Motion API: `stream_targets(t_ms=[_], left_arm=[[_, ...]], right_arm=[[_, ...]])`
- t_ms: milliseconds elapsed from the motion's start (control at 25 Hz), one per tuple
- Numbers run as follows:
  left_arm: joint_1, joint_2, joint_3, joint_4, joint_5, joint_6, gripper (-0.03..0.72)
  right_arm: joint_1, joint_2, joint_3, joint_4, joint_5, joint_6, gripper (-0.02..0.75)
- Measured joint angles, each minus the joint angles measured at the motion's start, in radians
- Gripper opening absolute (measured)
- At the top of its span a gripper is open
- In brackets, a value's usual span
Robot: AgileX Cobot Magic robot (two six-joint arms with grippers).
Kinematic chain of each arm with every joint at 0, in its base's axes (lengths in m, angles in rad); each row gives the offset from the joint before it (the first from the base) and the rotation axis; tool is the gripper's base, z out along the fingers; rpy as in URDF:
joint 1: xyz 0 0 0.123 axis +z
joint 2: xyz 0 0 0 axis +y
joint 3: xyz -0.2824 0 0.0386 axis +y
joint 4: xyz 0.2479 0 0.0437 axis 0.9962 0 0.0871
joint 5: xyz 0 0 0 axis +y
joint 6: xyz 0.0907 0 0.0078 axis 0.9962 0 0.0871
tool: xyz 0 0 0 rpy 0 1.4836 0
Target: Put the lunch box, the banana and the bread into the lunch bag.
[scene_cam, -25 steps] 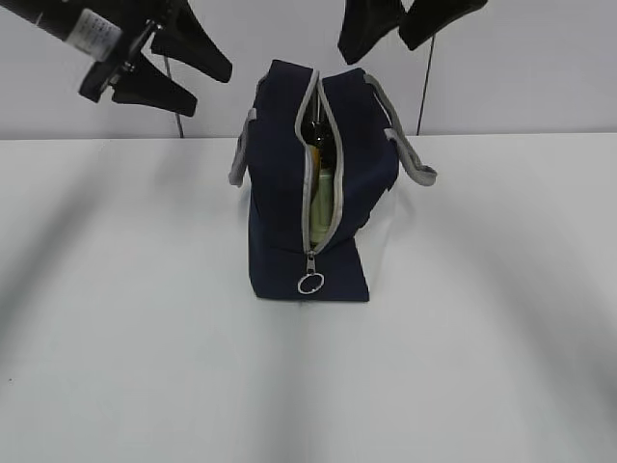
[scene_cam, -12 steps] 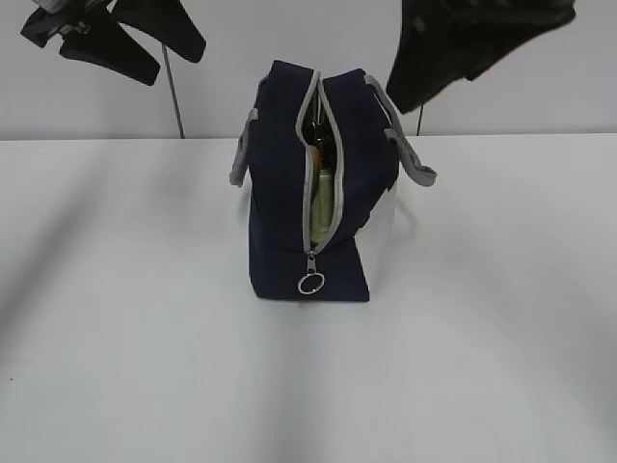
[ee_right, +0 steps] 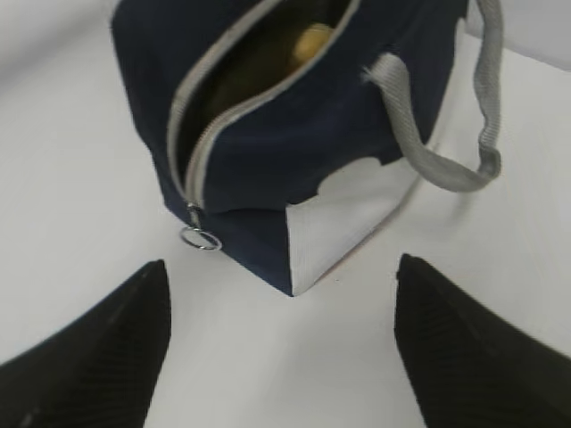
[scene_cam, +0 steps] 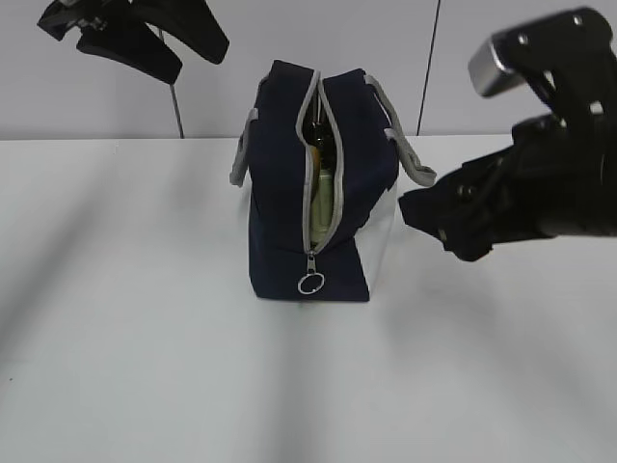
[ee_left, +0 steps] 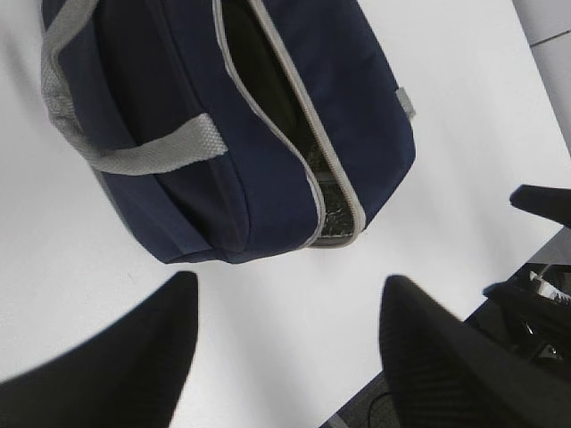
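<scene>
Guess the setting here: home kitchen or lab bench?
Likely a lab bench: bare white table, plain grey wall behind, two black robot arms, a cable down the wall, and only a lunch bag on it.

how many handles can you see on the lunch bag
2. One grey handle hangs off the right side of the lunch bag in the exterior view, the other grey handle droops down its left side.

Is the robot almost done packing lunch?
Nearly, it seems. Nothing is left out on the table. Through the lunch bag's open zipper you can see the lunch box's pale green lid and something yellow, likely the banana. The bread is not visible. The left gripper and right gripper are open and empty, clear of the bag.
</scene>
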Motion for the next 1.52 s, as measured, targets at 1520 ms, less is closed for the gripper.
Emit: stream_targets(t_ms=[1520], left_arm=[[-0.001,0.017,0.016,0.095,0.000,0.000,0.442]], right_arm=[[0.000,0.525,0.218,-0.780,-0.914,0.622,0.580]])
